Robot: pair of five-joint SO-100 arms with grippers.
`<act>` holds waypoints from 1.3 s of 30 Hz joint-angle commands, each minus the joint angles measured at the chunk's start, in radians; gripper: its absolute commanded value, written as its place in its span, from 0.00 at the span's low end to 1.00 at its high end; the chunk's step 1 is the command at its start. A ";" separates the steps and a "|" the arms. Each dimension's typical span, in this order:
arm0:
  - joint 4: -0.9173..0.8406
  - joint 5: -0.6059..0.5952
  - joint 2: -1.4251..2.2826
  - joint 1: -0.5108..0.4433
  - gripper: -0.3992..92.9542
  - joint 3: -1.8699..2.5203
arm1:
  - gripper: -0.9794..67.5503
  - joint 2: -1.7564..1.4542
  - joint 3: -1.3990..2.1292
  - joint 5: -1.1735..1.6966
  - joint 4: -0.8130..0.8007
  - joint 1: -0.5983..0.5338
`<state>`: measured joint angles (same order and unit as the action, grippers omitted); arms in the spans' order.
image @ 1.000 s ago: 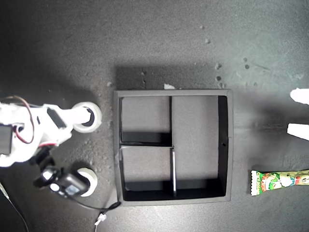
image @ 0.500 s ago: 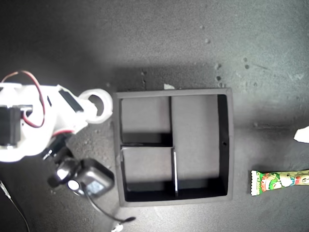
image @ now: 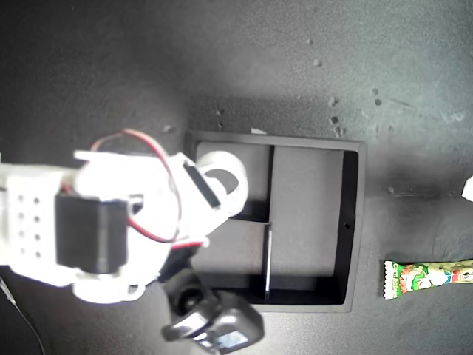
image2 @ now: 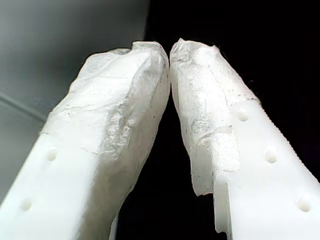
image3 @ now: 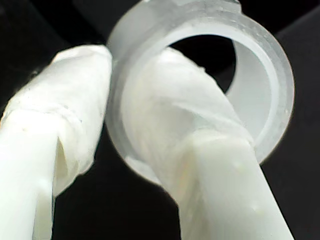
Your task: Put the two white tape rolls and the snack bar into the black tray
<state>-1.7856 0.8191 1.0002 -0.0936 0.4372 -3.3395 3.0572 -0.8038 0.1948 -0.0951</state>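
A: Where is the tape roll [image: 222,177]?
B: Clamped in my second hand [image3: 107,107], one finger [image3: 195,130] through its hollow, the other against its outer wall. In the exterior view it hangs over the tray [image: 353,222], above the upper small compartment at that view's left

A: And my first hand [image2: 170,50]?
B: Fingertips pressed together on nothing; it just shows at the exterior view's right edge, above the snack bar

A: The snack bar [image: 429,277]?
B: Flat on the worktop [image: 111,66] at the exterior view's right edge, beside the tray and apart from it
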 commanded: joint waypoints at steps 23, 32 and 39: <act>-0.041 0.405 0.715 -0.031 0.10 0.611 | 0.38 1.075 -0.830 -1.080 0.541 -0.546; 0.247 0.634 0.842 -0.341 0.18 0.956 | 0.39 1.223 -0.663 -1.368 0.400 -0.692; 0.428 0.709 0.713 -0.492 0.19 1.078 | 0.39 1.293 -0.615 -1.371 0.414 -0.701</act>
<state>-1.4205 1.5002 1.7395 -0.5369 1.5048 -2.0770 2.4697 -2.1752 0.6167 -0.7931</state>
